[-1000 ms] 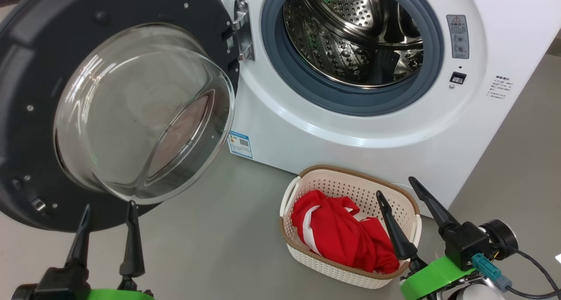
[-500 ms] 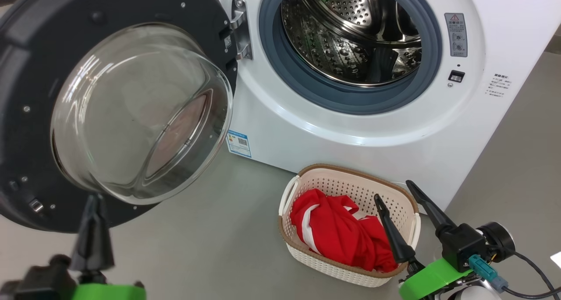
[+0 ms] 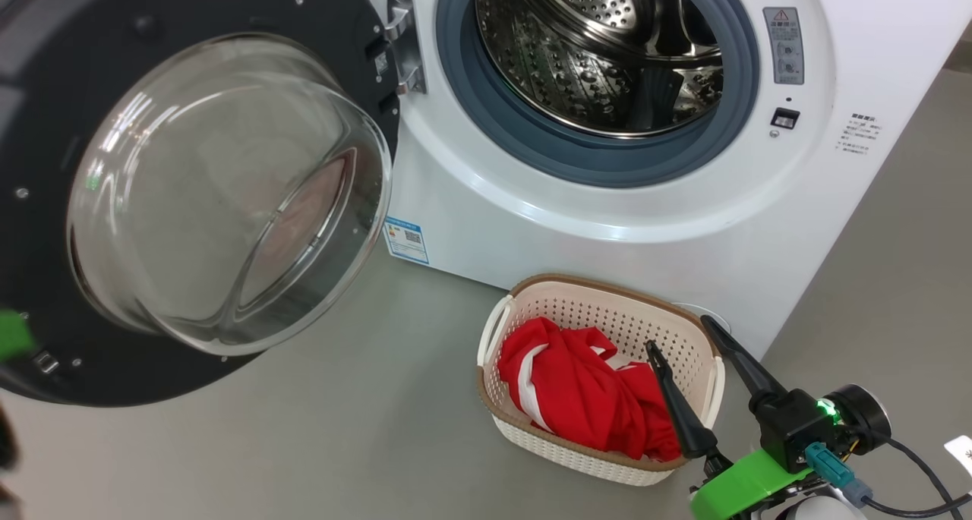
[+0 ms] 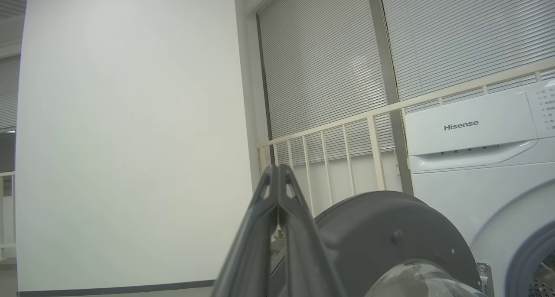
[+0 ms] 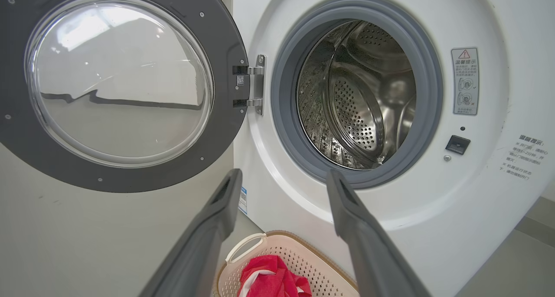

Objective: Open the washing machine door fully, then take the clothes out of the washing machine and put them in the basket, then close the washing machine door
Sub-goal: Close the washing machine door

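The washing machine (image 3: 531, 231) stands with its door (image 3: 190, 11) swung wide open to the left, the glass bowl (image 3: 228, 193) bulging toward me. The steel drum (image 3: 607, 49) looks empty. Red and white clothes (image 3: 585, 391) lie in the basket (image 3: 577, 283) on the floor before the machine. My right gripper (image 3: 680, 334) is open and empty at the basket's right end. In the right wrist view this gripper (image 5: 285, 177) points at the machine's front, above the basket (image 5: 277, 236) and clothes (image 5: 269, 279). My left gripper (image 4: 277, 171) is shut on nothing, beside the door's back (image 4: 390, 232).
Grey floor (image 3: 342, 429) spreads around the basket and under the door. A green part of my left arm (image 3: 11, 336) shows blurred at the left edge. A white wall (image 4: 130, 136), a railing (image 4: 347, 149) and window blinds stand behind the machine (image 4: 472, 132). A black cable (image 3: 911, 467) trails at the lower right.
My left gripper has shut and swung away to the left, leaving the bottom of the head view. The camera shifted slightly. The right gripper, basket and door kept their places.
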Available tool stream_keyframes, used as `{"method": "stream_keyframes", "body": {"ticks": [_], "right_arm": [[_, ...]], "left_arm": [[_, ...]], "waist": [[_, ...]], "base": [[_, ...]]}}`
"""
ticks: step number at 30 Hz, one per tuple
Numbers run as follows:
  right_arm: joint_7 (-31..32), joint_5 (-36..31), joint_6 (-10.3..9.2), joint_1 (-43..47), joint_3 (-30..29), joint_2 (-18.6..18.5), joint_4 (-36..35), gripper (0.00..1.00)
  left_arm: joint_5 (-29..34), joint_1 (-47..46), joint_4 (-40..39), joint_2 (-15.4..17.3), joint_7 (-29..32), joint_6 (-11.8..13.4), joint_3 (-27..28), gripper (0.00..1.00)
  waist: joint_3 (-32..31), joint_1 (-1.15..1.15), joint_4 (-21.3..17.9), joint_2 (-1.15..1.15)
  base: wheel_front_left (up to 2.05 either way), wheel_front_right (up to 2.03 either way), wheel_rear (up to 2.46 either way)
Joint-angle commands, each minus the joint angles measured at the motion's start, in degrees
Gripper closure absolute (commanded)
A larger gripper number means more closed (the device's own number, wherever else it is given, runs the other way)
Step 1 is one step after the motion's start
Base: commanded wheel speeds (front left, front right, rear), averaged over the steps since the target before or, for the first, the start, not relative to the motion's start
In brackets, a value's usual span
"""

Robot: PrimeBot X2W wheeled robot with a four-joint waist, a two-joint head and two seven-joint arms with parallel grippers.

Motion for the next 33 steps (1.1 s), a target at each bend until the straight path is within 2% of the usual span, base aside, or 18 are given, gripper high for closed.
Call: {"method": "stream_keyframes", "body": {"ticks": [1, 7, 14, 15, 19, 23, 29, 33], "right_arm": [[-0.3, -0.5, 0.35, -2.5, 1.1, -0.1, -1.2, 0.00], [-0.3, -1.0, 0.35, -3.2, 0.9, -0.1, -0.8, 0.00], [-0.3, -1.6, 0.35, -3.7, 0.9, -0.1, -0.6, 0.00], [-0.3, -1.6, 0.35, -3.7, 0.9, -0.1, -0.6, 0.00], [-0.3, -1.9, 0.35, -3.9, 0.8, -0.1, -0.4, 0.00], [-0.3, -1.9, 0.35, -3.9, 0.9, -0.1, -0.4, 0.00], [-0.3, -2.0, 0.35, -3.9, 1.4, -0.1, -0.2, 0.00], [-0.3, -2.0, 0.35, -4.1, 1.7, -0.1, 0.1, 0.00]], "left_arm": [[-1.2, -4.0, 0.5, 3.2, 0.5, 0.8, 3.0, 1.00], [-6.5, -13.1, 11.8, 6.1, 4.3, 1.6, 7.4, 1.00], [-16.4, -22.1, 26.7, 8.1, 11.0, 0.2, 12.9, 1.00], [-16.4, -22.1, 26.7, 8.1, 11.0, 0.2, 12.9, 1.00], [-25.5, -26.9, 34.9, 8.0, 19.1, -1.3, 17.8, 1.00], [-31.8, -30.1, 41.5, 9.1, 26.8, -2.1, 21.1, 1.00], [-36.7, -32.6, 48.1, 11.9, 35.5, -3.3, 23.3, 1.00], [-38.0, -32.3, 50.5, 12.9, 40.7, -5.5, 22.6, 1.00]], "waist": [[0.5, 0.00, -0.5, 0.00], [1.4, 0.00, -1.3, 0.00], [2.0, 0.00, -2.0, 0.00], [2.0, 0.00, -2.0, 0.00], [2.2, 0.00, -2.3, 0.00], [2.4, 0.00, -2.5, 0.00], [2.7, 0.00, -2.8, 0.00], [2.7, 0.00, -3.1, 0.00]], "base": [[0.00, 0.00, 0.00], [0.00, 0.00, 0.00], [0.00, 0.00, 0.00], [0.00, 0.00, 0.00], [0.00, 0.00, 0.00], [0.00, 0.00, 0.00], [0.00, 0.00, 0.00], [0.00, 0.00, 0.00]]}}
